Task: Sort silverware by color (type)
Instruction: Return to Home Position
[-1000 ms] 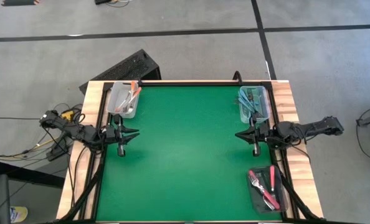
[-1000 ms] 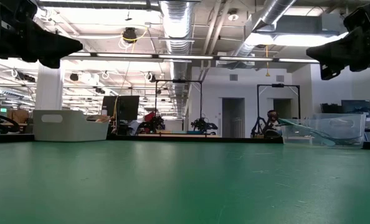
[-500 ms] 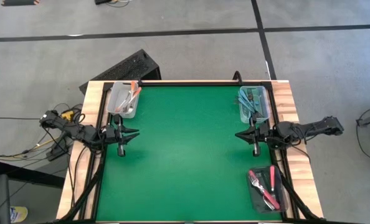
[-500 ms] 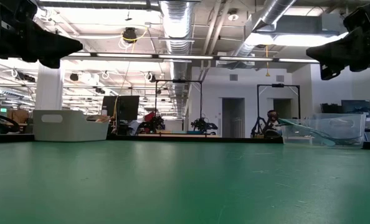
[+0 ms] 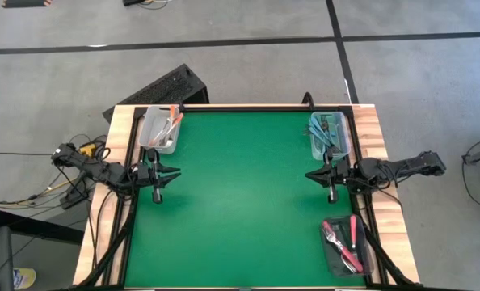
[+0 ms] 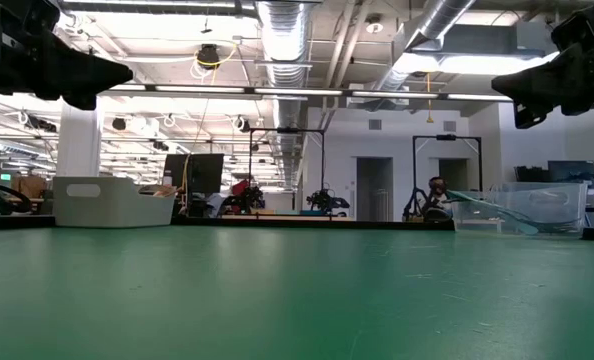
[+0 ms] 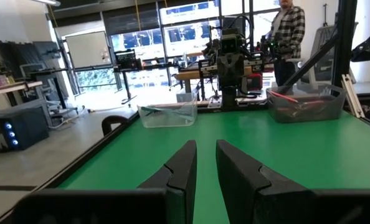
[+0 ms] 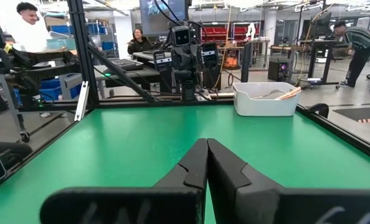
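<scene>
The forks lie sorted in three bins. Orange-handled forks [image 5: 170,123] sit in the white bin [image 5: 153,137] at the far left corner. Teal ones [image 5: 327,132] are in the clear bin [image 5: 343,144] at the far right, and pink-red ones [image 5: 343,235] in the dark bin [image 5: 334,260] at the near right. My left gripper [image 5: 178,171] hovers by the left edge, open by a narrow gap [image 7: 207,146]. My right gripper [image 5: 307,175] hovers by the right edge, shut [image 8: 207,143]. Both point toward the table's middle and hold nothing.
The green mat [image 5: 240,202] stretches bare between the two grippers. A black frame rail [image 5: 248,107] runs along the far edge. In the low view both grippers [image 6: 97,75] [image 6: 512,90] hang well above the mat. People stand in the room beyond the table [image 7: 288,31] [image 8: 29,25].
</scene>
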